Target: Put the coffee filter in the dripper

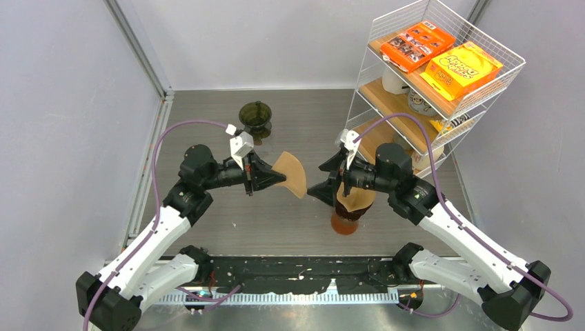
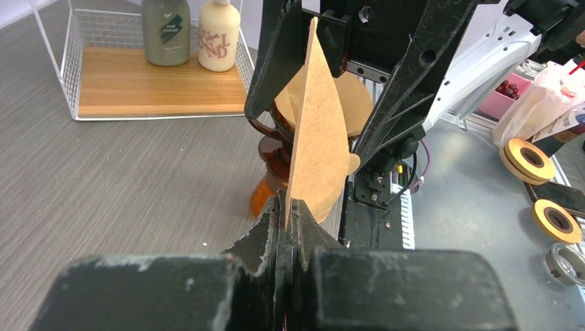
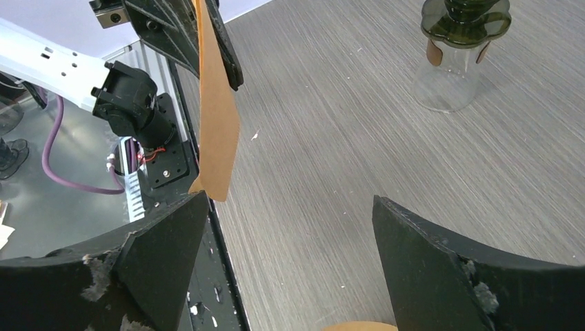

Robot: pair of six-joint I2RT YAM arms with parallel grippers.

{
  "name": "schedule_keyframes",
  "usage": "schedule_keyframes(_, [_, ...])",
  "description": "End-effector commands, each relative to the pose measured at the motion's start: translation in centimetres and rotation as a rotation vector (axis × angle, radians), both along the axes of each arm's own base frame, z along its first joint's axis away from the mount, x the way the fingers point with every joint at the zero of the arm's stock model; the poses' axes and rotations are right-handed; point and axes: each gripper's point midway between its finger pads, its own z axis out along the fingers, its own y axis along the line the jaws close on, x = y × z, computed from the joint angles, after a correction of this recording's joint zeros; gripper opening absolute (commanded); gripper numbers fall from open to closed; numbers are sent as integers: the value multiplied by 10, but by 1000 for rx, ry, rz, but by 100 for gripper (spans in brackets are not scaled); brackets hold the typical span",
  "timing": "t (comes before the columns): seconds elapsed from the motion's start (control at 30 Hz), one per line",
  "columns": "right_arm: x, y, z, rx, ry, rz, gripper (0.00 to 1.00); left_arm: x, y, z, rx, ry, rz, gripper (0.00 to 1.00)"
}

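Note:
My left gripper (image 1: 279, 176) is shut on the edge of a flat brown coffee filter (image 1: 293, 174) and holds it upright in the air above the table's middle. It shows edge-on in the left wrist view (image 2: 319, 131), pinched at the gripper (image 2: 288, 207), and in the right wrist view (image 3: 217, 110). My right gripper (image 1: 323, 178) is open and empty just right of the filter, its jaws wide apart (image 3: 290, 203). A dark green dripper (image 1: 255, 114) sits on a glass carafe (image 3: 447, 83) at the back centre, apart from both grippers.
An amber stand (image 1: 344, 221) holding more brown filters (image 1: 357, 200) is under my right wrist; it also shows in the left wrist view (image 2: 265, 186). A white wire rack (image 1: 441, 110) with orange (image 1: 417, 45) and yellow (image 1: 462, 69) boxes stands at the back right.

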Motion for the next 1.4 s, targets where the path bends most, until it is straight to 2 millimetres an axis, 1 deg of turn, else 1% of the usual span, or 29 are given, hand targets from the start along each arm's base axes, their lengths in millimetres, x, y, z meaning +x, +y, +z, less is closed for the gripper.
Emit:
schedule_keyframes(0.0, [9,-2,16,28,-10,-55,96,0,-2,18,-29,-48,-19,0])
schedule_keyframes(0.27, [30,6,17,37,30,-119,96,-12,-4,19,-40,-59,-95,0])
schedule_keyframes(0.47, [38,6,19,48,22,-154,95,-15,-3,21,-51,-73,-107,0])
schedule_keyframes(0.6, [34,8,26,77,10,-130,95,-15,-4,22,-55,-71,-111,0])
schedule_keyframes(0.8, [41,2,35,139,15,-207,95,-13,-5,23,-59,-55,-100,0])
schedule_keyframes(0.97, [32,6,35,158,24,-157,96,-8,-5,25,-72,-47,-72,0])
schedule_keyframes(1.03, [30,11,40,178,16,-128,96,-8,-5,26,-75,-45,-72,0])
schedule_keyframes(1.23, [28,20,38,177,35,-79,95,-9,-5,26,-79,-42,-78,0])
schedule_keyframes(1.33, [28,16,39,169,22,-93,95,-12,-5,24,-74,-52,-90,0])
schedule_keyframes(1.37, [28,14,35,152,29,-103,96,-15,-4,24,-71,-61,-105,0])
